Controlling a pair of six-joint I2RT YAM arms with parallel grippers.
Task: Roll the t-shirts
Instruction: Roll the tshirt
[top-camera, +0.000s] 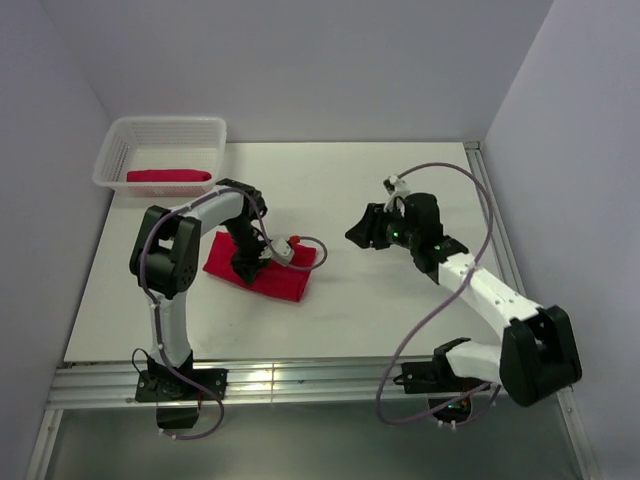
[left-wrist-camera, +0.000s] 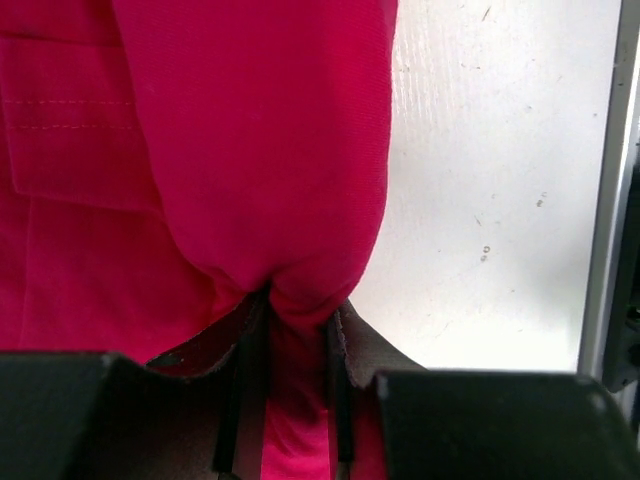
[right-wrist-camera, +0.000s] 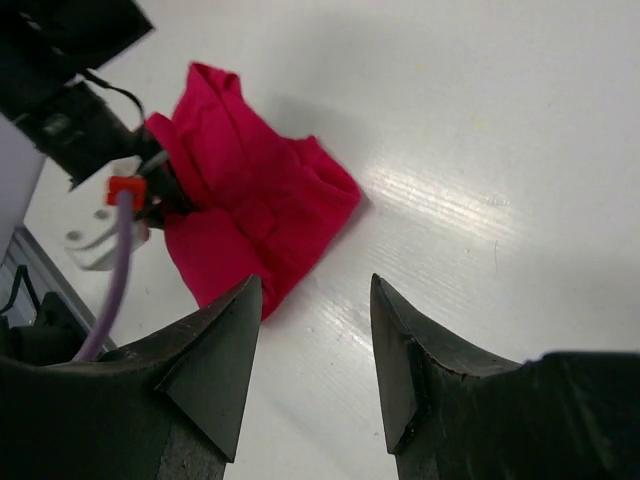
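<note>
One red t-shirt (top-camera: 287, 281) lies partly folded on the white table, left of centre. My left gripper (top-camera: 247, 268) presses down on it. In the left wrist view the left gripper (left-wrist-camera: 297, 312) is shut on a pinched fold of this t-shirt (left-wrist-camera: 260, 150). A second red t-shirt (top-camera: 168, 176) lies rolled inside the white basket (top-camera: 120, 140) at the back left. My right gripper (top-camera: 353, 234) hovers to the right of the first t-shirt, apart from it. In its own view the right gripper (right-wrist-camera: 314, 290) is open and holds nothing, with the t-shirt (right-wrist-camera: 250, 200) beyond its fingertips.
The table (top-camera: 400, 300) ends in a metal rail along the near edge (top-camera: 300, 380). Grey walls close in the back and both sides. The left arm's wrist and purple cable (right-wrist-camera: 110, 250) show beside the t-shirt in the right wrist view.
</note>
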